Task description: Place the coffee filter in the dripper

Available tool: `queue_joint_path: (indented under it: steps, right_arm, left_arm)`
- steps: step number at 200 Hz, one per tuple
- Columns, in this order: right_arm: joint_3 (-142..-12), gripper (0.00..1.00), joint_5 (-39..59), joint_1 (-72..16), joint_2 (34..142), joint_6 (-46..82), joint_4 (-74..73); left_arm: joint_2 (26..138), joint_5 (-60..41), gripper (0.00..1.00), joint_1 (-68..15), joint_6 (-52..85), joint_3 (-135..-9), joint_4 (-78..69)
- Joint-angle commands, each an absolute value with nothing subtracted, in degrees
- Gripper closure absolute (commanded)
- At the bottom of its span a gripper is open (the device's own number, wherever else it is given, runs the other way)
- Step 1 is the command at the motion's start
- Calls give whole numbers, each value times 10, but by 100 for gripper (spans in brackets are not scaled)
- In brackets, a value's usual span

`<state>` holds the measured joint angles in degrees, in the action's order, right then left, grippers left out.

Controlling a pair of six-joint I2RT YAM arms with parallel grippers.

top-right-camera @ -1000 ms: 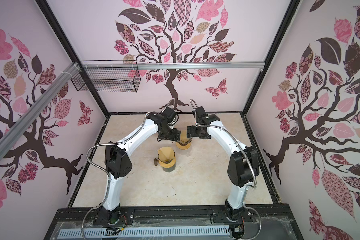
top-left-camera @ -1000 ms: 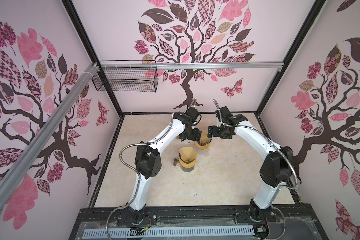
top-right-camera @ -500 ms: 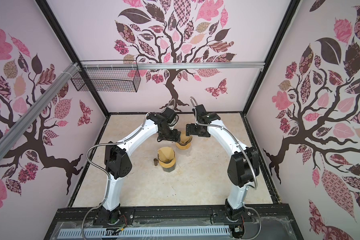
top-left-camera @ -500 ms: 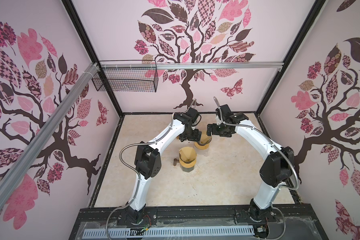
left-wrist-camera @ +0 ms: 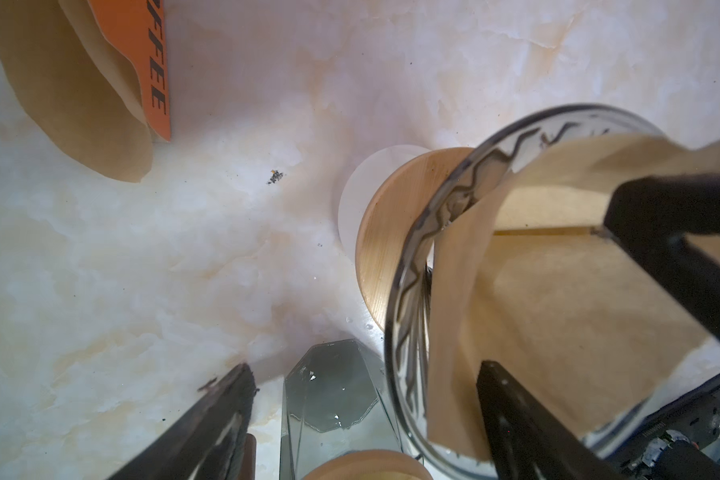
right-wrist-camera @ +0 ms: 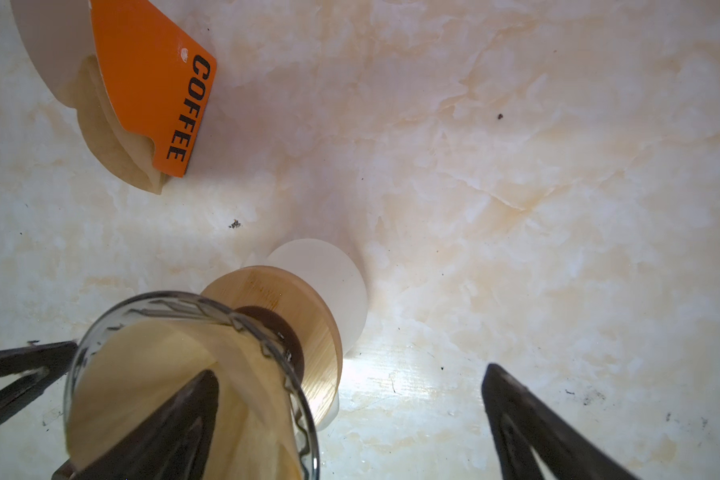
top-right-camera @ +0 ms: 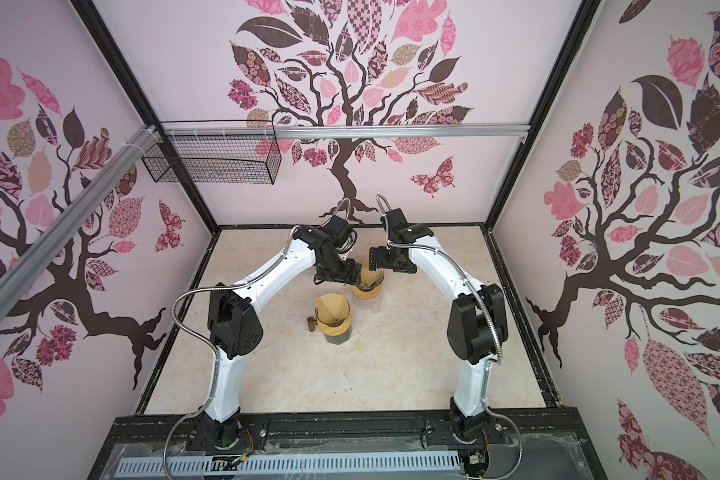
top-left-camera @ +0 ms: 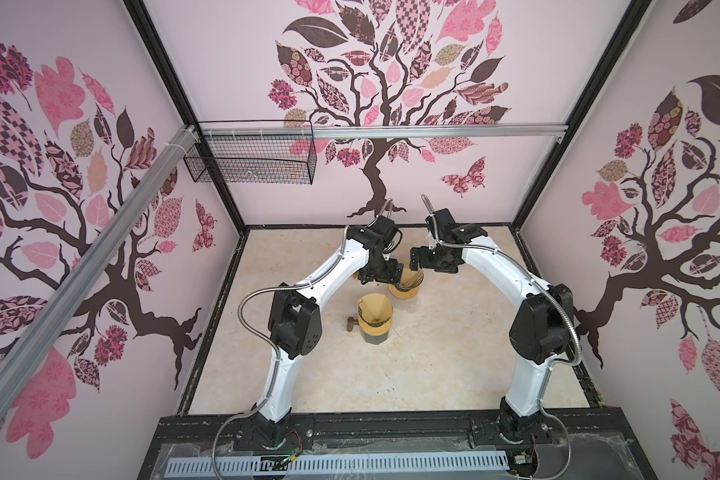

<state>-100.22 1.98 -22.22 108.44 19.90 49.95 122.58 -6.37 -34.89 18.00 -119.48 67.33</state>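
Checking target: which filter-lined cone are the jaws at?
The far glass dripper on its wooden base; the near cone sits atop a dark jar, untouched.

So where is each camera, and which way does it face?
Top views: high over the arms' bases, looking down at the marble-patterned tabletop and clear glass dripper; white left arm and right arm show.
Left wrist: on that arm, facing the tabletop; open left gripper shows.
Right wrist: on that arm, facing the tabletop; open right gripper shows.
Shared: both wrist views catch the dripper, its tan paper filter and an orange card.

Top views overhead, far; wrist views close, sharing dripper
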Motion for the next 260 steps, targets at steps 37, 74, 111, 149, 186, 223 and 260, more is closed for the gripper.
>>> queue_joint_path:
  steps: [37, 74, 111, 149, 186, 223, 260]
  right_arm:
    - [-1017, 0, 23, -224, 1085, 202, 508]
    - [-997, 0, 29, -224, 1065, 201, 502]
    - [-986, 0, 37, -224, 1057, 198, 500]
    - [-989, 0, 42, -224, 1052, 198, 502]
    - [-992, 0, 48, -224, 1040, 199, 506]
    - [-999, 0, 51, -224, 1013, 200, 516]
    - [-986, 0, 35, -224, 949, 197, 522]
  left_arm:
    - [1200, -63, 13, -347, 174, -1193, 674]
    - [1191, -61, 13, -347, 175, -1201, 676]
    - [1184, -70, 13, -346, 180, -1217, 676]
    - [1182, -74, 13, -346, 182, -1227, 679]
    - [1165, -79, 13, -346, 182, -1237, 682]
    - [1119, -82, 12, -346, 176, -1232, 675]
    - [1041, -82, 11, -345, 164, -1196, 663]
